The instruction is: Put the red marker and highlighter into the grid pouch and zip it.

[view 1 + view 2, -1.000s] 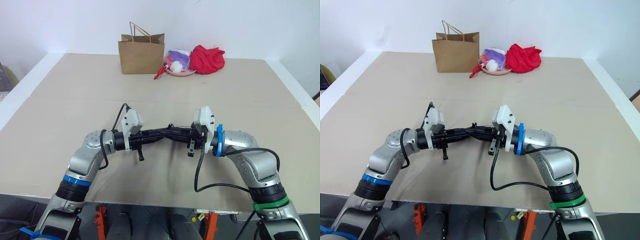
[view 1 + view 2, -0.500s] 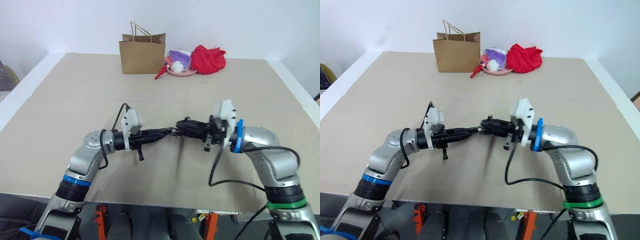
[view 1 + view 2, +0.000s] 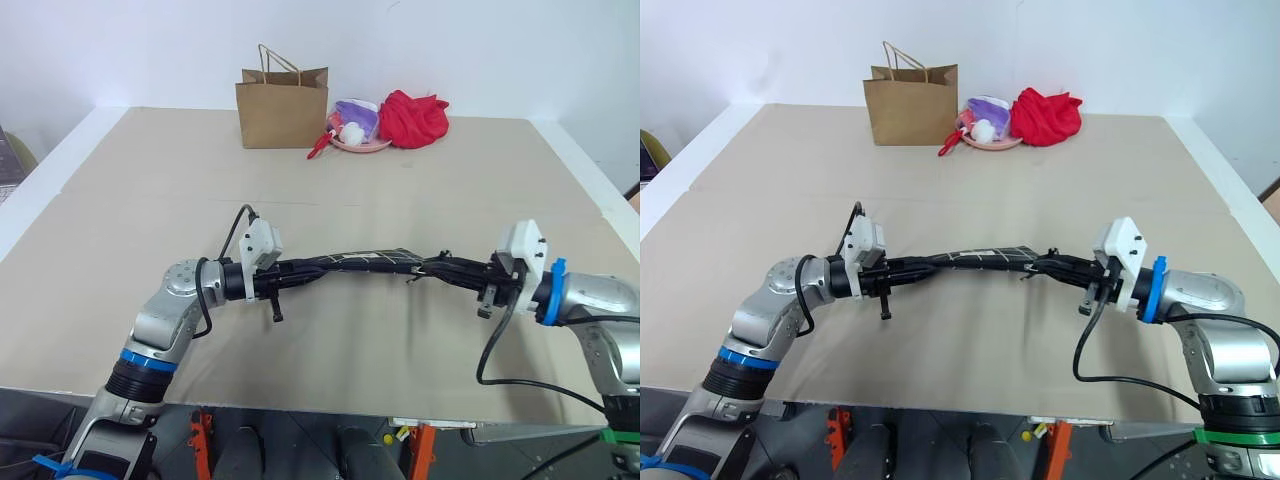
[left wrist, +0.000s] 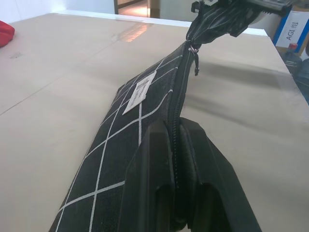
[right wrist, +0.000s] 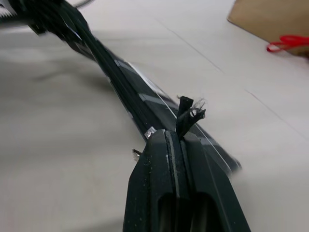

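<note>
Right pincer, clenched on zipper pull, now farther right; left pincer clenched on grid pouch.

the grid pouch hides whatever it holds, and the print on its white label is too small to read.

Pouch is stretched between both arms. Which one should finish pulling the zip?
Right. Its pincer is shut at the zipper end of the grid pouch, with the pull there; the left pincer clamps the opposite end as an anchor.
</note>
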`<move>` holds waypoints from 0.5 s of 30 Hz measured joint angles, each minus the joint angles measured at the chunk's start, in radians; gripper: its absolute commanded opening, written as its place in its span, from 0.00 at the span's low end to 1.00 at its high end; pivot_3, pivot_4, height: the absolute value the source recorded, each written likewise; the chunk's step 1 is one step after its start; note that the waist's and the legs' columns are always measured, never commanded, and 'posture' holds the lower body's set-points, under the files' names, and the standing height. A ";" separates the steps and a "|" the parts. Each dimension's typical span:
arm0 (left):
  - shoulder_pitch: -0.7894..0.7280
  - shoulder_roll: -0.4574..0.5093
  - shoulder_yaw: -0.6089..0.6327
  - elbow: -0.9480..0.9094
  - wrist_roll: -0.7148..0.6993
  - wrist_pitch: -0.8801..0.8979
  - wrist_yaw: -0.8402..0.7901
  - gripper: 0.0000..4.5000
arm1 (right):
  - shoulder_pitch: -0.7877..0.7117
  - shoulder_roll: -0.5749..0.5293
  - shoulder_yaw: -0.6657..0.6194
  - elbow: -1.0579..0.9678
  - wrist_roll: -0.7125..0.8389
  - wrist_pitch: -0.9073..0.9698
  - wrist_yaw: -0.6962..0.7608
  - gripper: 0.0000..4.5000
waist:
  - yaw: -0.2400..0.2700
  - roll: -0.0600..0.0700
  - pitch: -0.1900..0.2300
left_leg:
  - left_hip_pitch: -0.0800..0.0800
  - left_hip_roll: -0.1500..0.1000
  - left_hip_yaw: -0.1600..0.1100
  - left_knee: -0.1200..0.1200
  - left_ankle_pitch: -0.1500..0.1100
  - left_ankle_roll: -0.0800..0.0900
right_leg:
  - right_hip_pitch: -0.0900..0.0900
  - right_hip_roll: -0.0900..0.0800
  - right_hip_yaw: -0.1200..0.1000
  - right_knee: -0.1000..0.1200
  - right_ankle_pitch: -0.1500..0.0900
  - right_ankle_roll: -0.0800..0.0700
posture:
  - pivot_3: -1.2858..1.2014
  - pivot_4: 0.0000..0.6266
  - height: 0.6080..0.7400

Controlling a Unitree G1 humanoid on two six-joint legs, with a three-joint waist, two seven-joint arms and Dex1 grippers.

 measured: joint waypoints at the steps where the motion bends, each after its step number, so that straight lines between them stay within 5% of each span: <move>1: 0.000 0.005 0.000 0.000 0.000 0.000 -0.003 0.00 | 0.006 -0.007 -0.005 0.023 -0.009 -0.017 0.006 0.01 | 0.000 0.000 0.000 | 0.000 0.000 0.000 0.000 0.000 0.000 | 0.000 0.000 0.000 0.000 0.000 0.000 | 0.52 0.24 1.00; 5: 0.000 0.011 -0.003 0.000 0.008 -0.006 -0.011 0.00 | 0.010 -0.007 -0.007 0.026 -0.008 -0.023 0.004 0.01 | 0.000 0.000 0.000 | 0.000 0.000 0.000 0.000 0.000 0.000 | 0.000 0.000 0.000 0.000 0.000 0.000 | 0.52 0.24 1.00; 8: 0.000 0.029 -0.003 0.000 -0.005 0.018 -0.028 0.23 | 0.010 -0.008 -0.008 0.021 0.009 0.012 0.004 0.19 | 0.000 0.000 0.000 | 0.000 0.000 0.000 0.000 0.000 0.000 | 0.000 0.000 0.000 0.000 0.000 0.000 | 0.52 0.24 1.00; 15: 0.024 0.104 0.005 -0.040 -0.054 0.109 -0.079 0.97 | 0.025 -0.019 -0.011 -0.013 0.064 0.104 0.007 0.95 | -0.002 0.000 0.000 | 0.000 0.000 0.000 0.000 0.000 0.000 | 0.000 0.000 0.000 0.000 0.000 0.000 | 0.52 0.24 1.00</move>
